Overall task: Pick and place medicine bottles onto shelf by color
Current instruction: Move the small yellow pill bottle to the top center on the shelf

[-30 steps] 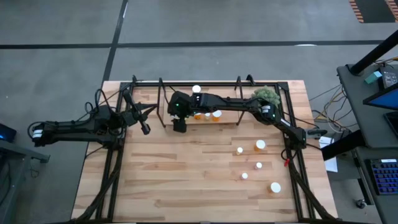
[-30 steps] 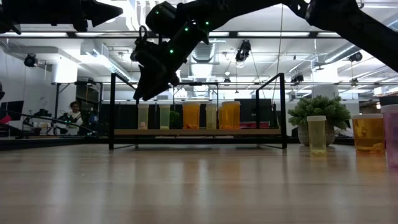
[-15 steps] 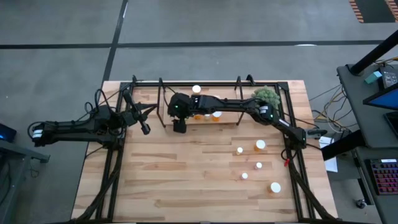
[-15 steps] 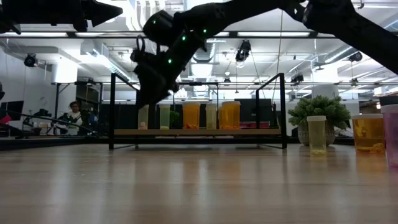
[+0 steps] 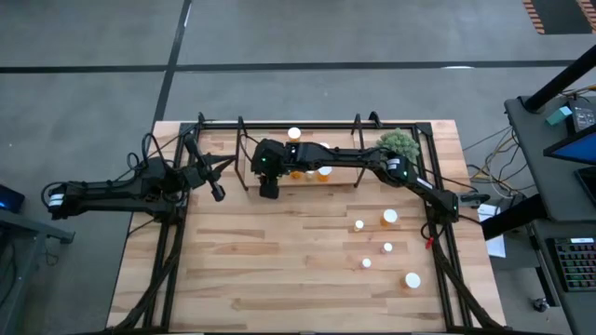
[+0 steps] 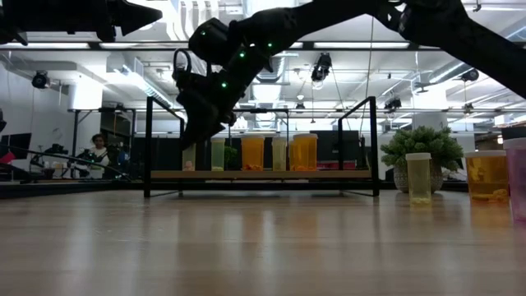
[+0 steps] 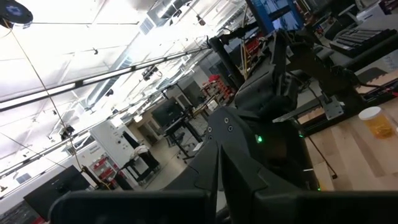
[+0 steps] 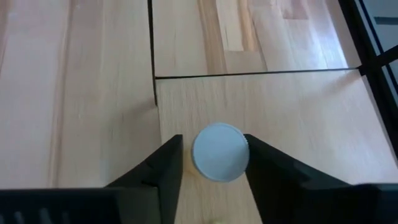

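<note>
One white-capped bottle [image 8: 220,152] on shelf [image 8: 298,118] between right pincer [image 8: 214,163] fingers, narrowed since last second; contact unclear. Left pincer [image 5: 218,193] shut, idle.

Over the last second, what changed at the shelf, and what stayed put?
The right gripper has sunk slightly at the shelf's left end, and its jaws have narrowed around the white-capped bottle standing there; whether they grip it cannot be told. The left gripper stayed shut and parked left of the shelf. The other shelf bottles and the five loose bottles on the table did not move.
</note>
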`<state>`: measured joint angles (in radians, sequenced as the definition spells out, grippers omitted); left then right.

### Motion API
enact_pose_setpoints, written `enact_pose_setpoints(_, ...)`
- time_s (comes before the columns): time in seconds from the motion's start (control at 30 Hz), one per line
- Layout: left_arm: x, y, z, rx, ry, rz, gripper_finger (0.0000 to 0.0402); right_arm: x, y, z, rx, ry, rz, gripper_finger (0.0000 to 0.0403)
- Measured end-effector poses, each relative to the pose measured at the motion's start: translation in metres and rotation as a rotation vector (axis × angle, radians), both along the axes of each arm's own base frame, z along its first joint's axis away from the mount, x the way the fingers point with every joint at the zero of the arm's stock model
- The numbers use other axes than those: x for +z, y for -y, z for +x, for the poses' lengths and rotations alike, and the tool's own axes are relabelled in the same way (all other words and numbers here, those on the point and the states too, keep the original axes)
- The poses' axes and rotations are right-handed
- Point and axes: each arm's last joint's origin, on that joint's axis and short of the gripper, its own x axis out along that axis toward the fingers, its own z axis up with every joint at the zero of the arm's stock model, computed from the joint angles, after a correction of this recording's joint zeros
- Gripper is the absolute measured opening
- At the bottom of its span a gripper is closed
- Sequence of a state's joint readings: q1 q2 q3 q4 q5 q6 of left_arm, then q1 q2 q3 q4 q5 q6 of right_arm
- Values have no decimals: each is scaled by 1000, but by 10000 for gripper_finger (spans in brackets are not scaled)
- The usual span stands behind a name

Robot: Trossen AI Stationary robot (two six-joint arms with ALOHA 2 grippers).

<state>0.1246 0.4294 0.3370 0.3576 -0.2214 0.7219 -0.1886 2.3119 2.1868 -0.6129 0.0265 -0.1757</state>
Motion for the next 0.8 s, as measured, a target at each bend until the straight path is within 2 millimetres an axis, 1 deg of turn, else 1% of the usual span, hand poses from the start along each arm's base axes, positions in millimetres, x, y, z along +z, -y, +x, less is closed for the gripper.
enact_pose_setpoints(0.2, 0, 0, 0, 0, 0, 0, 2, 0, 0, 0, 0, 4, -1, 110)
enact_pose_setpoints(0.27, 0, 0, 0, 0, 0, 0, 2, 1, 0, 0, 1, 6, -2, 104)
enact_pose_setpoints(0.37, 0, 0, 0, 0, 1, 0, 2, 7, 0, 0, 0, 26, -6, 105)
enact_pose_setpoints(0.47, 0, 0, 0, 0, 2, -1, 2, 26, 0, -4, -1, 65, -13, 111)
enact_pose_setpoints(0.6, 0, 0, 0, 0, 3, -1, 2, 62, 4, -17, -14, 125, -25, 110)
enact_pose_setpoints(0.7, 0, 0, 0, -1, 4, -3, 2, 86, 17, -34, -47, 130, -26, 106)
enact_pose_setpoints(0.8, 0, 0, 0, -1, 4, -3, 2, 104, 35, -54, -116, 105, -3, 106)
